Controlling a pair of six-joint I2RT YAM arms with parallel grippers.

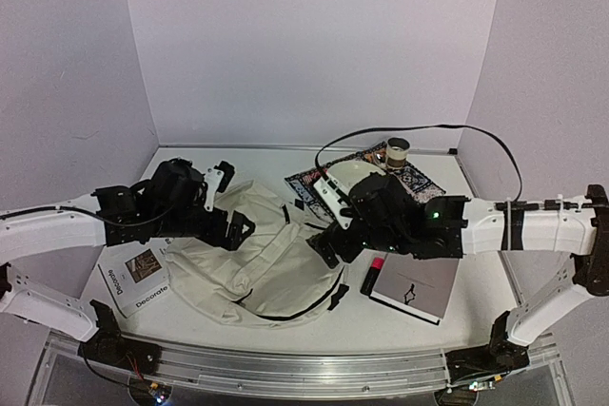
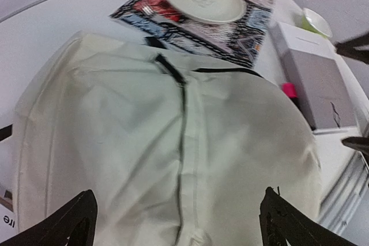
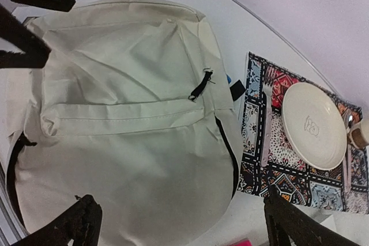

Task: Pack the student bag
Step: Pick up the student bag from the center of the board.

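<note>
White table [image 1: 249, 163] (lilac walls [image 1: 314, 45]) bears the student bag [image 1: 252, 254]; left gripper [image 2: 177, 207], right gripper [image 3: 180, 203] gape, seemingly empty.

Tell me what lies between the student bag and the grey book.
A small pink-and-black marker lies between the student bag and the grey book, clearest in the top view.

Both arms have glossy white link shells joined by black joint housings. The right arm [image 1: 547, 221] wears black bands [image 1: 515, 226], a green light [image 1: 435, 213] near its wrist, and a thin black cable [image 1: 447, 126] arching behind it. The left claw [image 2: 179, 223] and right claw [image 3: 184, 223] have matte black, wedge-shaped fingers [image 2: 72, 226].
</note>
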